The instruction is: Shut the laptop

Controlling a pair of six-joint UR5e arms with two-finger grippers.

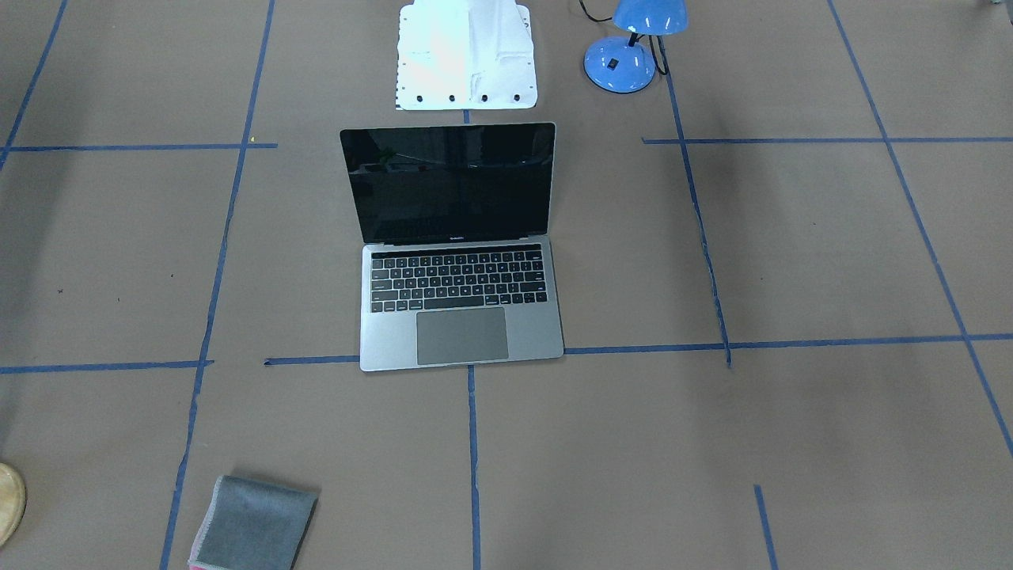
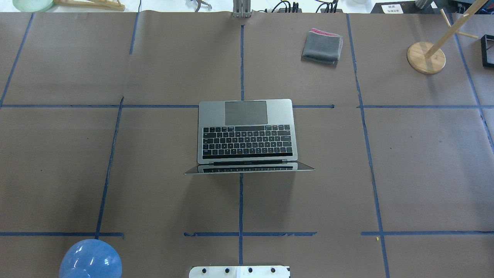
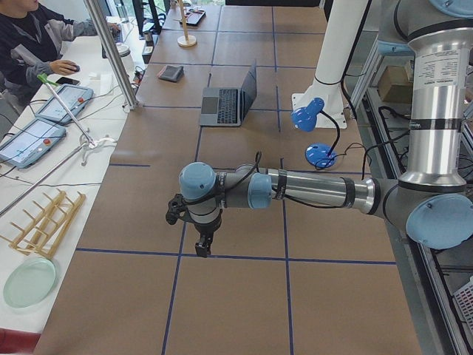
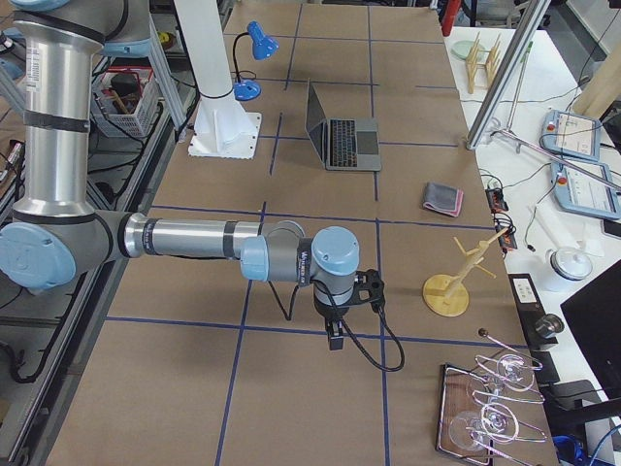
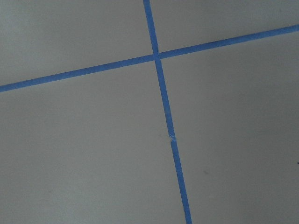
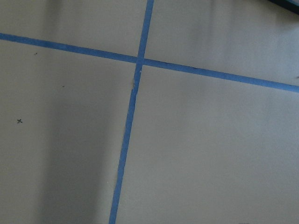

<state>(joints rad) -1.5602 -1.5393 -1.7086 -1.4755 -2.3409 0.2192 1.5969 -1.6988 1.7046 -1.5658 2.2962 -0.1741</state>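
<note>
Mid-table, laptop [image 1: 459, 277] stands open; lamp [image 1: 620, 67] — cropped above.

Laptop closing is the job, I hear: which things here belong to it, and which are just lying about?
For the job:
laptop, open with its screen up
left tool and right tool, both far from it

Just lying about:
folded grey cloth
blue lamp
wooden stand

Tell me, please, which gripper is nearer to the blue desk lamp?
Left. The left gripper hangs on the same side of the laptop as the blue desk lamp, toward the left end of the table. The right gripper hangs beyond the laptop, toward the right end.
</note>
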